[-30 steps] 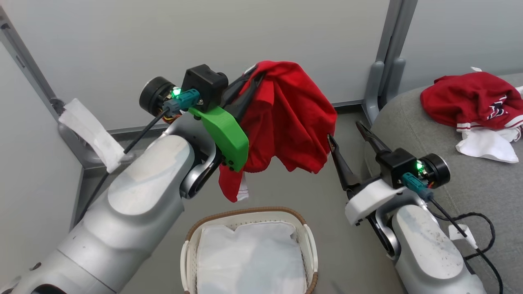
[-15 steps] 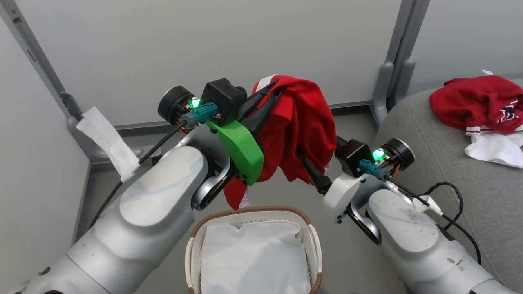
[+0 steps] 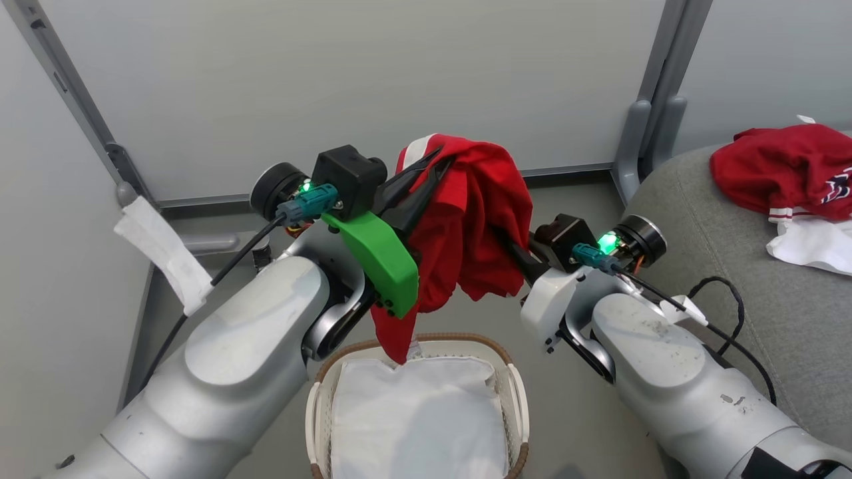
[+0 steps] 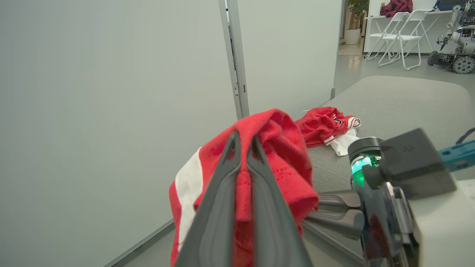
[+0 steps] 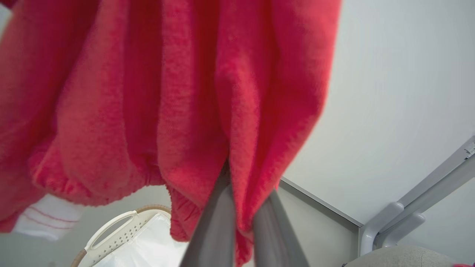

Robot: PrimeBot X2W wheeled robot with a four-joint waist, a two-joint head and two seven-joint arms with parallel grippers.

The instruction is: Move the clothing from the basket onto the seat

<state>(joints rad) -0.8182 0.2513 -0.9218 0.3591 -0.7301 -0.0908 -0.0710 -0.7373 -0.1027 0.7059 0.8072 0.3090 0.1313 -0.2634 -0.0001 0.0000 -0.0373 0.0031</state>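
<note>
My left gripper (image 3: 432, 163) is shut on the top of a bright red shirt (image 3: 476, 226) with a white panel. The shirt hangs bunched above the white perforated basket (image 3: 512, 389), and its lowest tip dangles at the brown rim. In the left wrist view, the fingers (image 4: 222, 193) pinch a red fold (image 4: 282, 148). My right gripper (image 3: 511, 251) reaches into the shirt's right side from below. Its fingers (image 5: 217, 222) stand close together with a fold (image 5: 193, 111) between them, their tips buried in cloth. A second red shirt (image 3: 782, 166) lies on the grey seat (image 3: 719, 266).
A plain white liner cloth (image 3: 416, 419) lies inside the basket. Pale partition walls with grey posts (image 3: 655, 113) stand close behind. A black cable (image 3: 725, 313) loops by the seat's edge. Folding chairs (image 4: 400, 37) and another robot (image 4: 458, 33) stand far off.
My right gripper has swung left from beside the shirt into its hanging folds and its fingers have come together. The camera has shifted; the shirt now hangs lower, at the basket's rim.
</note>
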